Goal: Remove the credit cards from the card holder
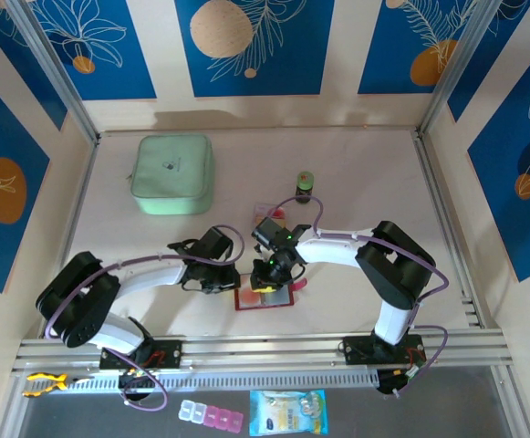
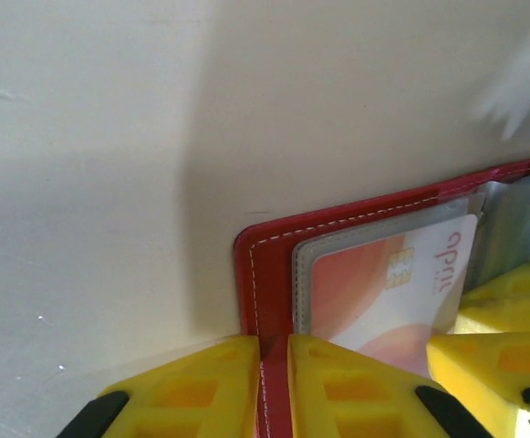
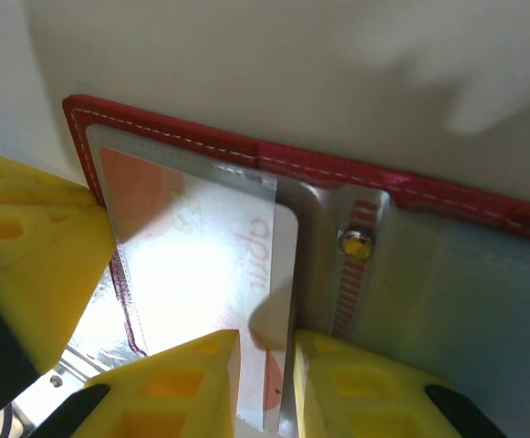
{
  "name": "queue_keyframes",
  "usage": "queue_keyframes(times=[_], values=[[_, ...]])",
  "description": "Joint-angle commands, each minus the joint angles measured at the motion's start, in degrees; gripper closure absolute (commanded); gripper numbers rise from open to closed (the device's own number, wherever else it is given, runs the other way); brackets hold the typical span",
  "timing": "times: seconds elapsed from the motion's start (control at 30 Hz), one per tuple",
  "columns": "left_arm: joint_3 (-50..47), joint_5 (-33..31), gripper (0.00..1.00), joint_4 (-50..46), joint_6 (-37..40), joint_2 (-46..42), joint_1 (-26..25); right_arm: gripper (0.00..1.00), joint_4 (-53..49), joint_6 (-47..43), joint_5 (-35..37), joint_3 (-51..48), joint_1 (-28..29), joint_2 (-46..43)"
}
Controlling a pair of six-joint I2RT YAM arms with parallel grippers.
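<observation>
While left gripper (image 2: 272, 370) is part open over the edge of the card holder (image 2: 251, 274), I see right gripper (image 3: 266, 370) part open over the edge of one credit card (image 3: 228, 274), mostly sleeved, so early going.

A robot test cell is suggested: a pale table (image 1: 365, 173) is walled by blue printed panels (image 1: 246, 46) beyond the left gripper (image 1: 232, 279), with aluminium rails (image 1: 265, 351) behind it.

Pale cream table (image 1: 365, 164), seen from above. Upper left: a boxy mint-green case (image 1: 172, 174). Just right of centre, toward the back: a small green-capped jar (image 1: 305, 185), upright. Lower centre: a red wallet (image 1: 265, 298) lying open and flat, with an orange card (image 2: 383, 292) in its clear sleeve.
</observation>
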Motion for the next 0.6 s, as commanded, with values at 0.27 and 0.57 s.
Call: queue_keyframes(times=[0.27,0.57], values=[[0.7,-2.2,0.8,-3.0,1.2,0.3,-0.6,0.76,-1.6,-0.1,0.0,0.0,0.3,-2.4],[2.1,-3.5,0.77,-5.5,2.4,1.3,-0.7,0.76,-1.4,0.1,0.0,-0.5,0.1,-4.1]])
